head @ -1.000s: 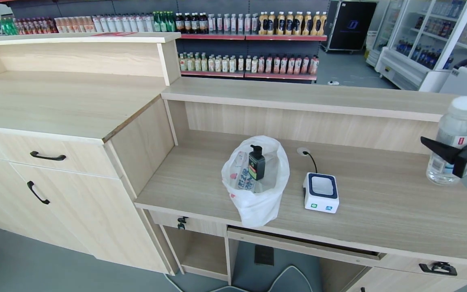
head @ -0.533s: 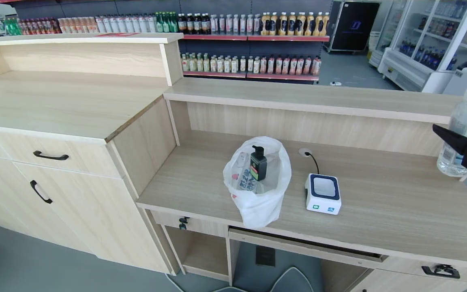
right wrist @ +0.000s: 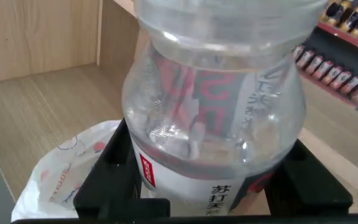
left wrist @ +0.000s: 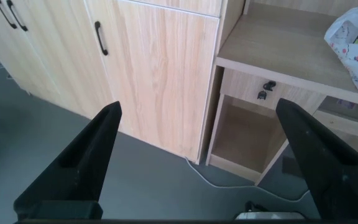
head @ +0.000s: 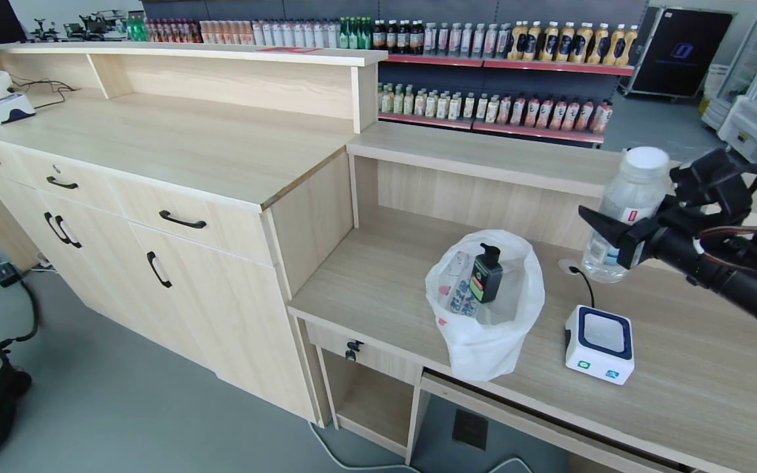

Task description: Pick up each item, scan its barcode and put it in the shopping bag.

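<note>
Grey floor (head: pixel 122 407) nearest, with a loose cable (head: pixel 352 453) trailing across it under the desk opening. The left tool (left wrist: pixel 197 165) hangs over this floor in front of the cabinet doors (left wrist: pixel 160 74), jaws spread wide and holding nothing.

The worktop (head: pixel 385 282) is pale wood-grain laminate. Near its front edge stands the white shopping bag (head: pixel 483 328), mouth open, with a dark pump bottle (head: pixel 487 272) upright inside and a printed packet (head: pixel 460 292) beside it. Just beside the bag, on the robot's right, sits the white scanner (head: pixel 598 341), its lead running back to a port in the surface.

Behind the scanner, the right tool (head: pixel 615 230) is closed on a clear water bottle (head: pixel 625 197) with a white cap, gripped low on the body and held upright. Its base is well clear of the worktop.

A raised ledge (head: pixel 483 154) backs the worktop. To the left a taller counter (head: pixel 188 144) carries black-handled drawers, with a second scanner unit (head: pixel 7 108) at its far end.

Beyond, store shelves (head: pixel 483 59) hold rows of bottled drinks, and a glass-door cooler (head: pixel 756 79) stands at far right.
</note>
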Controlling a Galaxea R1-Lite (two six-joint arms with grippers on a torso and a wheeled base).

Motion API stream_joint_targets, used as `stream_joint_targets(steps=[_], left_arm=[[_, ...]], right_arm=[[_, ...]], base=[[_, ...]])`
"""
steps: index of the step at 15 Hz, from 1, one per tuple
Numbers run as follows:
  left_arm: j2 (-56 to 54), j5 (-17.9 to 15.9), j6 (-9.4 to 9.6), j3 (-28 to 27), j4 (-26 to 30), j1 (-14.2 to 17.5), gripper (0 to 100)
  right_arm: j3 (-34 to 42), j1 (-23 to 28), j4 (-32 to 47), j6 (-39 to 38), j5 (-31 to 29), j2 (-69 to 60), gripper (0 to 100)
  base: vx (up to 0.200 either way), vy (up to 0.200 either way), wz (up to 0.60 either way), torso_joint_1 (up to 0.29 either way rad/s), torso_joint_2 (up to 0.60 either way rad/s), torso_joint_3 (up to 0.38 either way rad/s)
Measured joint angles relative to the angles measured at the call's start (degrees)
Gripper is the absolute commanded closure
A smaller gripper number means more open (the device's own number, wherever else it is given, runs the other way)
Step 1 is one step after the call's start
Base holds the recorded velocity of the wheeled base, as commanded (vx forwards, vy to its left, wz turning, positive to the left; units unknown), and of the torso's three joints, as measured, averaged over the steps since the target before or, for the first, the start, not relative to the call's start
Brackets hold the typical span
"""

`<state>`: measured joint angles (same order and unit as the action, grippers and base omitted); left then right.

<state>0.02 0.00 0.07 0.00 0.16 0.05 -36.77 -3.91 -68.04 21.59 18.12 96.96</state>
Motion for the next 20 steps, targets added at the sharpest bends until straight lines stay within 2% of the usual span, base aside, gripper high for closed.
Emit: stream_joint_targets(steps=[2, 6, 13, 20], left_arm=[[0.00, 0.00, 0.02, 0.00, 0.02, -0.05, 0], [0.00, 0.00, 0.02, 0.00, 0.02, -0.05, 0], [0.00, 0.00, 0.02, 0.00, 0.02, -0.05, 0], [0.00, 0.00, 0.02, 0.00, 0.02, -0.05, 0]], right_arm=[[-0.50, -2.23, -1.05, -2.84, -0.02, 5.27, 100], [-4.99, -5.81, -9.05, -11.78, 0.62, 17.09, 100], [-10.20, -9.03, -14.92, -12.64, 2.74, 31.04, 100], [-20.70, -9.20, -14.90, -12.78, 3.63, 39.69, 100]], base=[[0.000, 0.000, 0.00, 0.000, 0.00, 0.000], [0.000, 0.000, 0.00, 0.000, 0.00, 0.000], [0.000, 0.000, 0.00, 0.000, 0.00, 0.000], [0.000, 0.000, 0.00, 0.000, 0.00, 0.000]])
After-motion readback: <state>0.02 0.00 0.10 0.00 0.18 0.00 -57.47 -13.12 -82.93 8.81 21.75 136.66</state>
